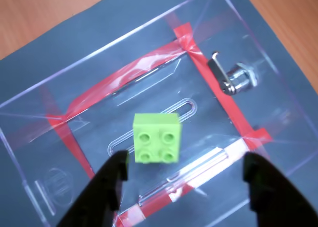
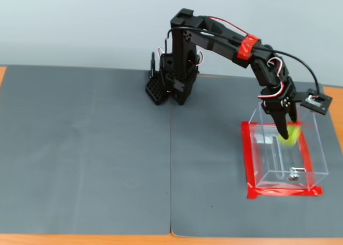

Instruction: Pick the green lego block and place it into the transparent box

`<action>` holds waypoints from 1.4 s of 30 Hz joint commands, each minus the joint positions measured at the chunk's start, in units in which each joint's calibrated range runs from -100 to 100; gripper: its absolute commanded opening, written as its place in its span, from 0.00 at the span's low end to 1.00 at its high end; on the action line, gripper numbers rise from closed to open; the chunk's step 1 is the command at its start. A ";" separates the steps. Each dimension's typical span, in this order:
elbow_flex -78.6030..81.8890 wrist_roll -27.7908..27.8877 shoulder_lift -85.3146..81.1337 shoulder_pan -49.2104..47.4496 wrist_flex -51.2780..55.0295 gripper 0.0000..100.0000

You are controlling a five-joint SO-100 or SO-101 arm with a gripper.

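The green lego block point(image 1: 156, 137) shows studs-up inside the transparent box point(image 1: 114, 40), over the box's floor and slightly blurred. My gripper point(image 1: 184, 180) is open above it, its two black fingers wide apart at the bottom of the wrist view and touching nothing. In the fixed view the gripper point(image 2: 284, 128) reaches down into the open top of the box point(image 2: 316, 148) at the right, and the block point(image 2: 289, 138) is a blurred green spot just under the fingertips.
Red tape point(image 2: 249, 159) frames the box's base. A metal lock piece point(image 1: 233, 75) sits at the box's bottom wall. The box stands on a dark grey mat point(image 2: 86, 148) over a wooden table. The arm's base point(image 2: 174, 87) is at the mat's back middle.
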 commanded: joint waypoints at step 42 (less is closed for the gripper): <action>-2.22 -0.02 -32.32 29.10 14.62 0.02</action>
